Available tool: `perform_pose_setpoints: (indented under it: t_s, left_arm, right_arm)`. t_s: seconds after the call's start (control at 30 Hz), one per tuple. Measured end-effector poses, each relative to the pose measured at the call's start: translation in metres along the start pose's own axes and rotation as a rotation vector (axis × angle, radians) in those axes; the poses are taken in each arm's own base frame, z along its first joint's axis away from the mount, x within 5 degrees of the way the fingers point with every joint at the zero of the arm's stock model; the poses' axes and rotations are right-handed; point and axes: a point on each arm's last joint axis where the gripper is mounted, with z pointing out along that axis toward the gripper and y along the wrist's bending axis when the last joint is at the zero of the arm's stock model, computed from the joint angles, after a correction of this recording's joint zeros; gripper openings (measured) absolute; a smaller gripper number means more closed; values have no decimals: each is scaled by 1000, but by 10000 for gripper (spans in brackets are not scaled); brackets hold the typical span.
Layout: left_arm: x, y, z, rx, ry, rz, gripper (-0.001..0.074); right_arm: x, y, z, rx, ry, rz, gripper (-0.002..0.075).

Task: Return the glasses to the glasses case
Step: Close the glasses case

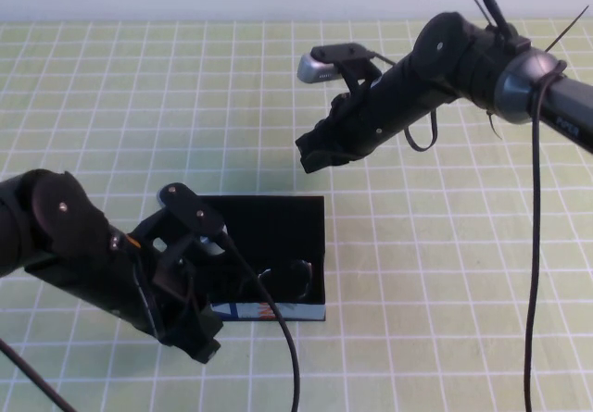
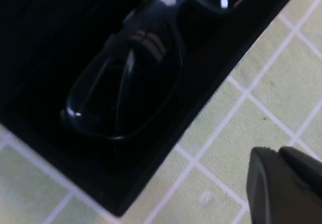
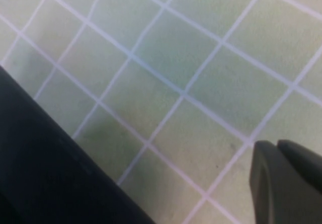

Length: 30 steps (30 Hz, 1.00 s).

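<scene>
The black glasses case (image 1: 269,222) lies open on the green checked cloth, its blue-white front edge (image 1: 278,312) facing me. The black glasses (image 1: 283,278) lie inside it near the front right corner. In the left wrist view the glasses (image 2: 126,83) rest within the case wall (image 2: 151,176). My left gripper (image 1: 204,347) hangs just off the case's front left, shut and empty; it also shows in the left wrist view (image 2: 279,156). My right gripper (image 1: 310,159) hovers above the cloth behind the case, shut and empty; it also shows in the right wrist view (image 3: 276,151).
The green cloth with a white grid (image 1: 445,273) covers the whole table. A black cable (image 1: 278,338) from my left arm trails across the case's front edge. In the right wrist view a dark edge of the case (image 3: 45,173) shows.
</scene>
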Motion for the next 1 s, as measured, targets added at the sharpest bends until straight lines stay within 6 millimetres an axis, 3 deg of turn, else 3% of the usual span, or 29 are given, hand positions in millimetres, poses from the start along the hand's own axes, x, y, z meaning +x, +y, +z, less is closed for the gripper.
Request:
perform_pose_setpoints:
  t_s: [0.2, 0.43, 1.0]
  left_arm:
    - [-1, 4, 12, 8, 2, -5, -3]
    - [-6, 10, 13, -54, -51, -5, -3]
    - [-5, 8, 16, -26, -35, -19, -3]
  right_arm:
    - [6, -2, 13, -55, 25, 17, -18]
    - [10, 9, 11, -175, 73, -15, -18]
    - [14, 12, 12, -212, 103, -19, -18]
